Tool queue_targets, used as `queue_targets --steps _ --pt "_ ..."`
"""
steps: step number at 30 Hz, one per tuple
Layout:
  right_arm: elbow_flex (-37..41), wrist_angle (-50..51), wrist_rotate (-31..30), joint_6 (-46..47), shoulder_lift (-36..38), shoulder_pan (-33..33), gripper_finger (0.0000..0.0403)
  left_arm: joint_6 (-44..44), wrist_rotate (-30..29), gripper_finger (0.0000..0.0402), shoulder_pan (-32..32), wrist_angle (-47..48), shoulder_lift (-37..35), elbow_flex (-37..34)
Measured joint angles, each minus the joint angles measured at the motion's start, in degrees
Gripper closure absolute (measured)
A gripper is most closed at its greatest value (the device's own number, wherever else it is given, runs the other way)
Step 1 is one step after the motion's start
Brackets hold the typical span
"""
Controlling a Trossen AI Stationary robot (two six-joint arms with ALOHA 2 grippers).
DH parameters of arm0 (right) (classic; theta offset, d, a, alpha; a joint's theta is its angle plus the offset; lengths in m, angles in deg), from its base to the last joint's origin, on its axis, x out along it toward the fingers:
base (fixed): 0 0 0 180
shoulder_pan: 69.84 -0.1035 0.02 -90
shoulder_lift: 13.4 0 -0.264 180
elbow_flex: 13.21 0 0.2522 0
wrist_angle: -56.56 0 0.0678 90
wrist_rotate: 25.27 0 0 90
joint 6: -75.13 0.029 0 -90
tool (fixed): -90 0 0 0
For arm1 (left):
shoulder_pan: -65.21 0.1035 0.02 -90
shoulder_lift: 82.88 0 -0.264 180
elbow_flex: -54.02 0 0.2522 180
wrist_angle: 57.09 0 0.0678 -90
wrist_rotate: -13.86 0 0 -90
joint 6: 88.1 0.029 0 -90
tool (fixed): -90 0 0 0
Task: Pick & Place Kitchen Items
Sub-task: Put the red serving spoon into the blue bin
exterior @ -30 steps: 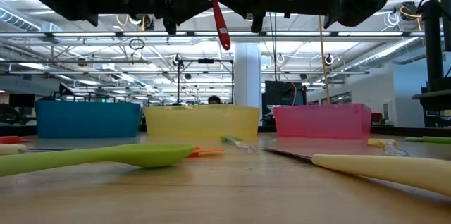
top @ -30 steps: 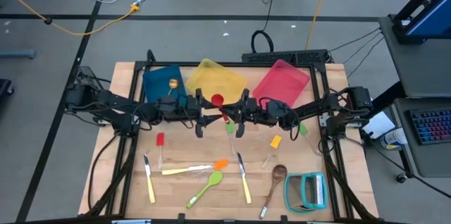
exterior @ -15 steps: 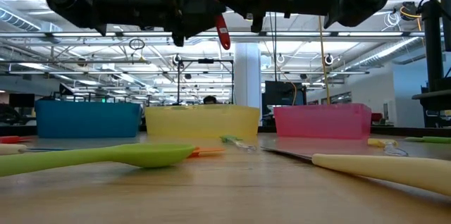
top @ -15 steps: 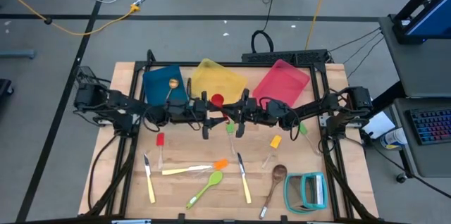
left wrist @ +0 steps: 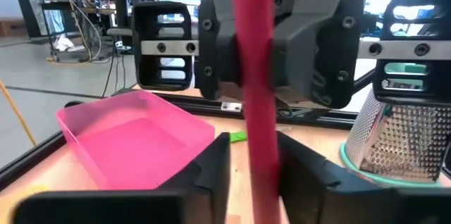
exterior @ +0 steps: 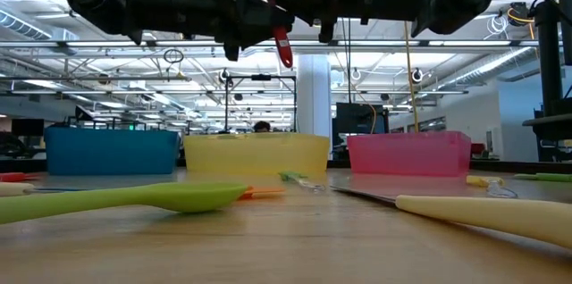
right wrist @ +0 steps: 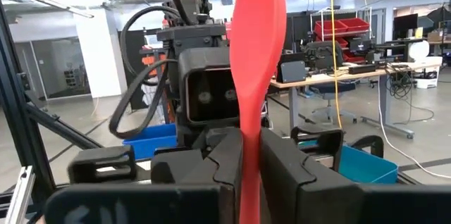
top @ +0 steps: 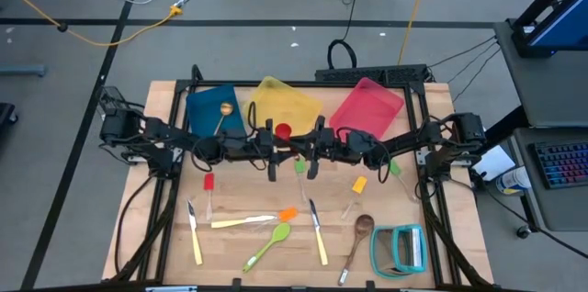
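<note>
Below, lime-green spoon (top: 269, 244) beside orange spatula (top: 288, 213)

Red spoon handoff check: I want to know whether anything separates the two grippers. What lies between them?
Only the red spoon: in the high view it sits between the left gripper and right gripper; the right wrist view shows the right fingers clamping it.
</note>
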Motion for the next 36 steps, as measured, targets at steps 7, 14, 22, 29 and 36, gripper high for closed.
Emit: queue_targets --steps 7,14,22,29,36 --pt "0.0 1.22 0.04 -0.24 0.04 -0.01 0.0362 -0.28 0.13 0.0365 0.02 0.71 0.0 -0.02" --pt "0.0 3.74 0.05 -1.1 0.04 -0.01 0.0309 -1.29 -0.51 0.0359 0.02 1.41 0.0 -0.09" --pt "0.15 4.85 -0.17 -1.43 0.53 -0.01 0.0258 -1.27 -0.51 0.0364 0.33 5.51 -3.27 -0.09" --pt "2.65 4.65 -0.3 -3.22 0.52 0.1 0.0246 -1.05 -0.66 0.0358 1.46 15.84 -10.72 -0.11" --pt "2.71 5.03 -0.12 -3.22 0.48 0.12 0.0247 -1.33 -1.73 0.0363 4.06 29.8 -20.6 -0.13"
